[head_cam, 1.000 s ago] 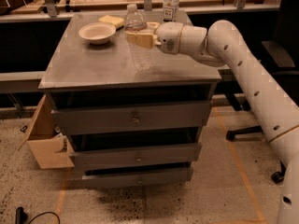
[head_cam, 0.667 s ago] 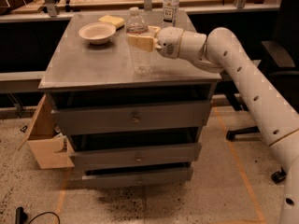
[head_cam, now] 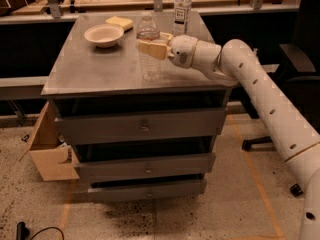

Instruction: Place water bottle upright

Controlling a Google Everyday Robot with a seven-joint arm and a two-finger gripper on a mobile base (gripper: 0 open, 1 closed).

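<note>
The water bottle (head_cam: 148, 54) is clear and ribbed, and stands upright on the grey metal cabinet top (head_cam: 100, 64), near its front middle. My gripper (head_cam: 154, 45) reaches in from the right at the bottle's shoulder height. Its tan fingers (head_cam: 151, 49) are open around the bottle's upper body, one in front and one behind. The white arm runs from the gripper down to the right edge of the camera view.
A second clear bottle with a white label (head_cam: 182, 9) stands at the back right of the top. A cream bowl (head_cam: 104, 34) and a yellow sponge (head_cam: 119, 22) sit at the back left. A cardboard box (head_cam: 47, 151) is on the floor at left, and a dark office chair (head_cam: 300, 59) at right.
The gripper and wrist have sunk slightly. The bottle stays upright at about the same spot.
</note>
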